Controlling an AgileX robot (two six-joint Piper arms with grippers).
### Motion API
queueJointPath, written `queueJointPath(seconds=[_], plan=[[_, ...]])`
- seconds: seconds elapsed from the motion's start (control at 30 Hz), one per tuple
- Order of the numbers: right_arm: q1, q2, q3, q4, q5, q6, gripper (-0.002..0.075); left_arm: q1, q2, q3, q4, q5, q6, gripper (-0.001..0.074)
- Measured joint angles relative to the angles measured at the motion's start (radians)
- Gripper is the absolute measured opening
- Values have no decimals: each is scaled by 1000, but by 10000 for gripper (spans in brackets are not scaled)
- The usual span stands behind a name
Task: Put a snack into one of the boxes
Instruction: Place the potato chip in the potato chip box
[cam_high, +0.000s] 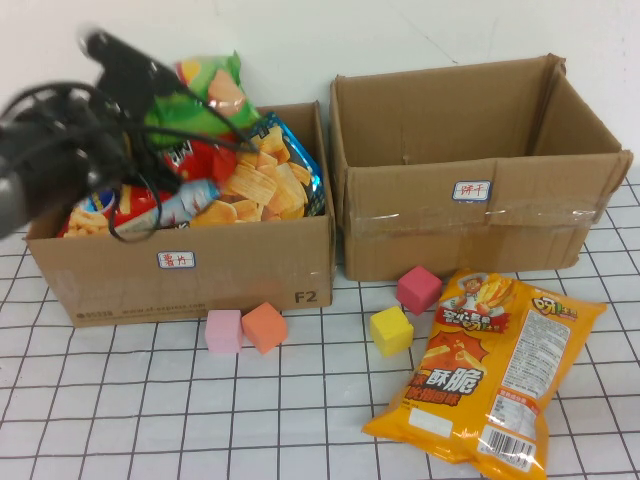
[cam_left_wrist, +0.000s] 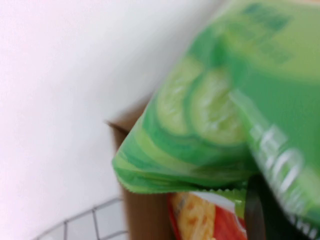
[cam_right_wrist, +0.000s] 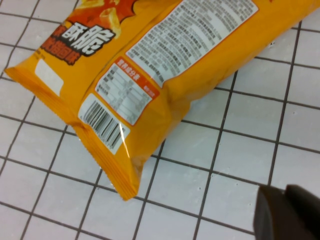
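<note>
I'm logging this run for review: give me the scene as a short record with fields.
left end effector: over the lower box, shut on the green snack bag
green snack bag: held above the snacks heaped in the lower box
lower box: on the left, packed with snack bags
taller box: on the right, flaps open
orange snack bag: flat on the table before the taller box
foam cubes: four, in front of the boxes
right end effector: shut, its tip above the grid table near the orange snack bag

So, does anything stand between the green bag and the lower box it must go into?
Only the box's own load: the left claw, shut on the green bag, holds it over the lower box, heaped with snack packets. The right claw, shut, hovers by the orange bag.
</note>
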Motion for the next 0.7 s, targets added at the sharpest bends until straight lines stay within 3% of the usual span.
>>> queueJointPath(seconds=[0.07,0.13,0.3,0.37,0.47,0.7], plan=[[0,0,0,0,2,0,31,0,37,-4,12,17,12,46],[0,0,0,0,4,0,31,-2,61,-9,18,45,16,113],[0,0,0,0,17,-9,31,-10,67,-12,28,122,18,435],[0,0,0,0,17,-11,31,-20,52,-16,28,158,18,528],[0,0,0,0,17,-15,31,-39,20,-17,0,181,20,569],[0,0,0,8,18,-17,31,-45,-126,-17,-132,193,37,538]])
